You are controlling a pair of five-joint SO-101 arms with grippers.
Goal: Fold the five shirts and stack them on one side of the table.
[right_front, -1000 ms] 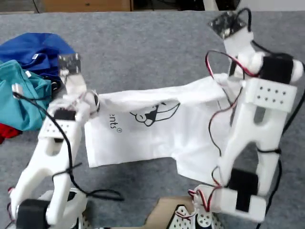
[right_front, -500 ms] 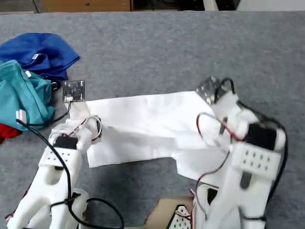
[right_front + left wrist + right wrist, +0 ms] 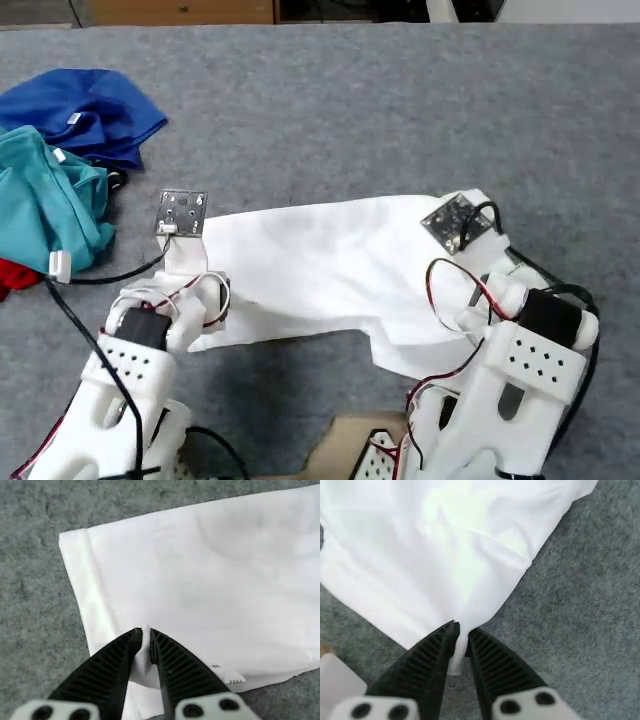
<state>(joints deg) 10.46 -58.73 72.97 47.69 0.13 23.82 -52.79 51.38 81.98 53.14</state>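
Starting with the high view: a white shirt [image 3: 330, 270] is seen laid flat, folded into a wide band, across the middle of the grey worktop [image 3: 350, 110]. The left hand [image 3: 187, 262] is placed at the shirt's left edge and the right hand [image 3: 478, 262] at its right end. A blue shirt [image 3: 90, 110], a teal shirt [image 3: 45, 205] and part of a red shirt [image 3: 10, 278] are bunched together at the far left of the worktop, well apart from the white one. A piece of cardboard [image 3: 345, 440] is noted at the near edge, between the arm bases.

Left wrist view: the left hand [image 3: 145, 636] is closed, with a small fold of the white shirt [image 3: 200, 575] pinched between its fingers, near the hemmed edge.

Right wrist view: the right hand [image 3: 461, 630] is likewise closed, and a tuck of the white shirt [image 3: 420, 545] is gripped at its border, where cloth meets bare worktop [image 3: 580, 605].
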